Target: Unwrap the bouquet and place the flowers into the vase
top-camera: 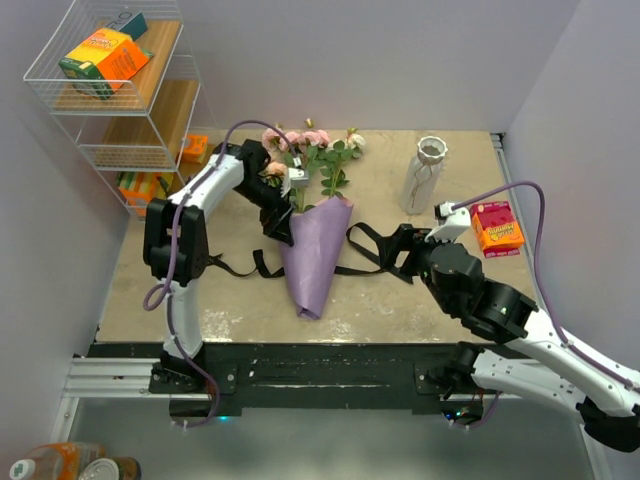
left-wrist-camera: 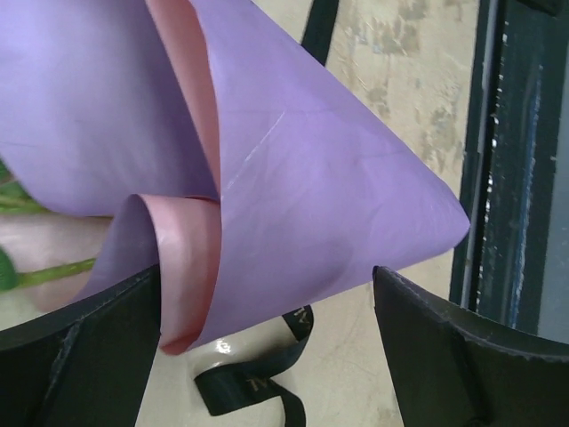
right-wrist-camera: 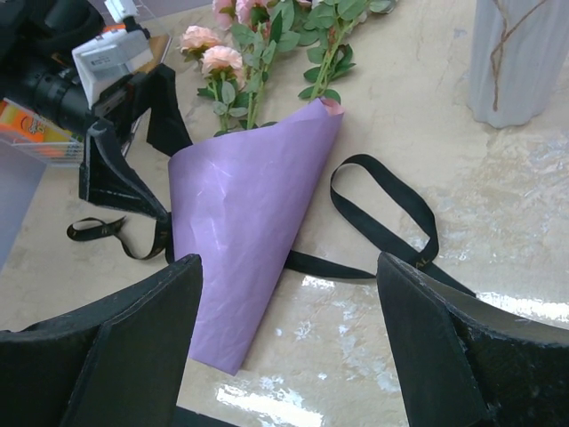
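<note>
Counting, saw one lilac paper-cone bouquet point(top-camera: 315, 250) of pink and cream roses lying on desk point(top-camera: 380, 297), one slim white vase point(top-camera: 425, 175) upright beyond, one loose black ribbon point(top-camera: 370, 250). Found left tool point(left-wrist-camera: 267, 276) and right tool point(right-wrist-camera: 289, 262) released.

Paper-wrapped bouquet point(top-camera: 315, 255) on table point(top-camera: 240, 300), vase point(top-camera: 424, 175) upright beyond

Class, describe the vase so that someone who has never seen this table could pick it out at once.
Start at the beige table and look toward its far right part, past the lilac-wrapped bouquet lying in the middle. There the vase stands upright beside a red-orange box. It is the only tall, slim, pale grey-white thing there, with a round open mouth.
</note>
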You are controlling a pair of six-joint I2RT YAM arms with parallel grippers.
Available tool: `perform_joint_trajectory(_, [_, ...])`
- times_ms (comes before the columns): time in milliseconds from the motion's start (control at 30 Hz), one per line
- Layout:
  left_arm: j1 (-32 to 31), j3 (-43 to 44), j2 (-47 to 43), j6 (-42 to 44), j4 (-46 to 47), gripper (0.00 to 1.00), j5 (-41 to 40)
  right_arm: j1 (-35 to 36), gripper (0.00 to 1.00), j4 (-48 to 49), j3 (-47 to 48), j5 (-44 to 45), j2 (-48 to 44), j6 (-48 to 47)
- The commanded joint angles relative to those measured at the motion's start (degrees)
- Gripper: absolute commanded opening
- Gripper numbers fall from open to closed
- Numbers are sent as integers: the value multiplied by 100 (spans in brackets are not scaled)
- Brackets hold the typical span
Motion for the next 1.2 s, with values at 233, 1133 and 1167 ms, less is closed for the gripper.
perform_joint_trajectory(233, [21,888,165,382,-626,2,187,25,82,293,-15,-142,23,-95])
perform_joint_trajectory(1133, [-1095,2216,-398,-1489,-399,61,-482,17,83,197,20,-142,-241,-33])
perform_joint_trajectory(1167, [-1130,2217,-363,-1577,-363,61,-325,17,83,170,38,-125,-267,-51])
